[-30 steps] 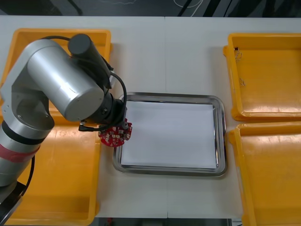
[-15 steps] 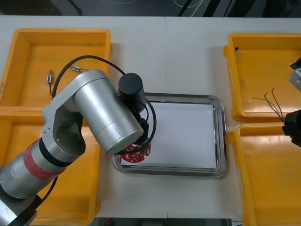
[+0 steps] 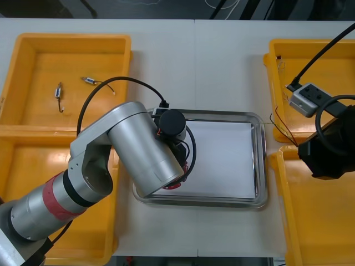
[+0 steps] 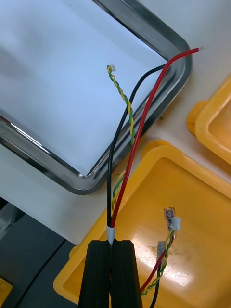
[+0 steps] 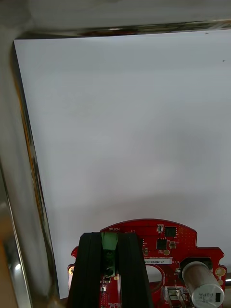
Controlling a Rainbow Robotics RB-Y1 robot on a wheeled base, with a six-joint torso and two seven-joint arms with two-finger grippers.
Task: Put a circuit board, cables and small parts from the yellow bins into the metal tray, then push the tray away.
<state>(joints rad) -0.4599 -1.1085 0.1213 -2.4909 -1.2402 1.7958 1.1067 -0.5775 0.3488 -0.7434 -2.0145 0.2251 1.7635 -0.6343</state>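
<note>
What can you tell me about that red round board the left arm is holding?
The circuit board is a round red disc with a central hole, carrying black chips, a white label, a silver cylinder and a green block. The left gripper is shut on that green block, holding the board over the white inside of the metal tray, near its side wall. Whether it rests on the tray cannot be told.

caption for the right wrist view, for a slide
Right tool shut on red and black cables above a yellow bin beside the metal tray
</note>
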